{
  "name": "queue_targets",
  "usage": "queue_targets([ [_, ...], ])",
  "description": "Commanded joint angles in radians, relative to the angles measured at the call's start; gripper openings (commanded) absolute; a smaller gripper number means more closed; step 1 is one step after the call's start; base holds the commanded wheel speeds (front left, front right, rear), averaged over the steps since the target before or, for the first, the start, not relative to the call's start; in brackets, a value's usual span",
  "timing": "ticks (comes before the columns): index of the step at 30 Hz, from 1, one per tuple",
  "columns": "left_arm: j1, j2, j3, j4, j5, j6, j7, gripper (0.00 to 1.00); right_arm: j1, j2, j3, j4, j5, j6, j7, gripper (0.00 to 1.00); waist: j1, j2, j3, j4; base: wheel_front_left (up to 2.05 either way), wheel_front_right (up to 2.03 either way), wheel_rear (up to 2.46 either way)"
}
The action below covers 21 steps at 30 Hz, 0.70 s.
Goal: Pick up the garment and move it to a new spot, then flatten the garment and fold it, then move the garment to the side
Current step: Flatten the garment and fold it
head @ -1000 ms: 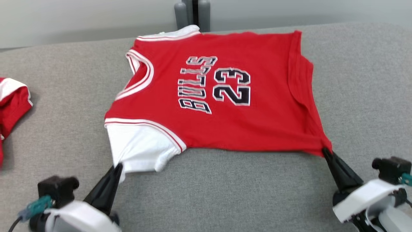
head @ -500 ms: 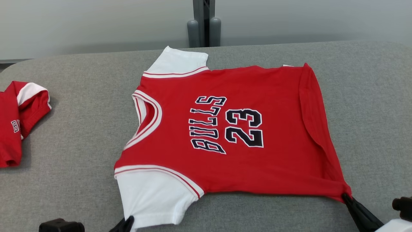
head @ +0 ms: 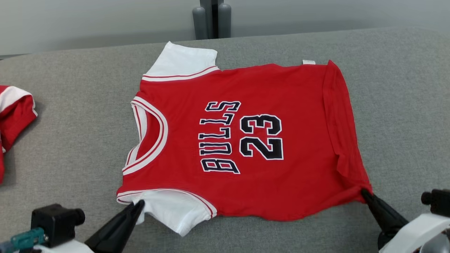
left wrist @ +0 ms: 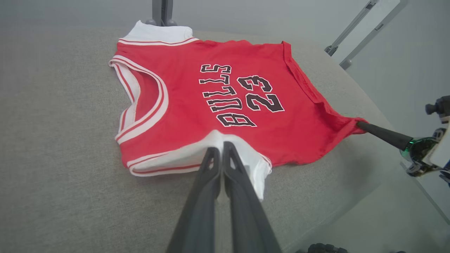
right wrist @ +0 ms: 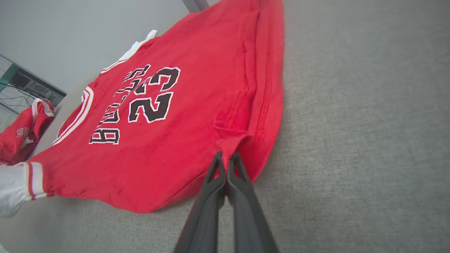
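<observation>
**Item 1. Left hand** (head: 139, 203): two long dark fingers pressed together, pinching the near white sleeve of the jersey at its outer edge. In the left wrist view (left wrist: 219, 146) the sleeve cloth is bunched and folded over at the tips.

**Item 2. Right hand** (head: 364, 192): fingers pressed together, pinching the jersey's near hem corner. The red cloth draws to a point at the tips (right wrist: 225, 156).

**Item 3. Red short-sleeved cotton jersey with white sleeves and black "BULLS 23" lettering** (head: 291, 140): lies front up, spread between the two hands on the grey fabric-covered worktop (head: 70, 123). The neck opening is toward the left hand's side and the hem toward the right hand's side. The hem band is creased along its near part. The far sleeve lies flat. A small white tag (head: 308, 62) shows at the far hem corner.

**Item 4. Open room:** a bare strip of worktop lies on the jersey's near side, and wide bare cloth lies beyond the hem. The jersey's far sleeve reaches close to the worktop's far edge.

**Item 5. Second red-and-white garment** (head: 14, 105): crumpled, well apart from the jersey on its neck side.

**Item 6. Dark upright posts** (head: 211, 17): stand beyond the jersey's far sleeve, behind the worktop.
</observation>
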Motion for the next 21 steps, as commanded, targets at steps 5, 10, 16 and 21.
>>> queue_targets([
  [5,-0.147,-0.048,0.037,0.078,-0.084,-0.092,0.012,0.0,-0.108,0.071,-0.095,-0.026,-0.004,0.0,0.088,0.0,0.0,-0.0001,0.071,-0.02,0.0,0.0,0.0],
  [10,-0.264,-0.099,0.066,0.199,-0.164,-0.18,0.02,0.0,-0.203,0.118,-0.151,0.008,-0.038,0.0,0.135,0.0,0.0,-0.0001,0.115,-0.021,0.0,0.0,0.0],
  [16,-0.372,-0.159,0.072,0.358,-0.202,-0.243,0.008,0.0,-0.28,0.138,-0.159,0.071,-0.07,0.0,0.171,0.0,0.0,-0.0001,0.152,-0.015,0.0,0.0,0.0],
  [21,-0.437,-0.214,0.063,0.488,-0.199,-0.28,-0.019,0.0,-0.31,0.141,-0.141,0.114,-0.077,0.0,0.155,0.0,0.0,-0.0001,0.169,-0.016,0.0,0.0,0.0],
])
